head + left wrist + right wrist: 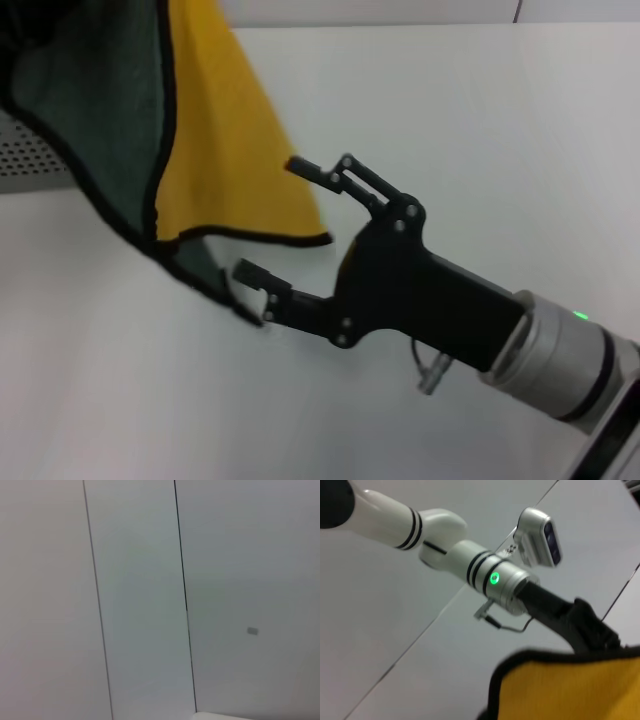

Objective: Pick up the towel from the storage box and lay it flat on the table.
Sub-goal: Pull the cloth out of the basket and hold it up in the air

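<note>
The towel (pixel 215 130) hangs in the air at the upper left of the head view, mustard yellow side facing me and dark green side (pixel 100 110) folded beside it, with a black piped edge. My left gripper (pixel 587 625) shows only in the right wrist view, shut on the upper edge of the towel (pixel 570 690). My right gripper (pixel 272 218) is open, with its fingers either side of the towel's lower hanging corner. The storage box (pixel 30 160) shows at the left edge, behind the towel. The white table (pixel 480 120) lies below.
The left wrist view shows only pale wall panels (pixel 140 600). The right arm's black wrist and silver collar (pixel 540 350) reach in from the lower right of the head view.
</note>
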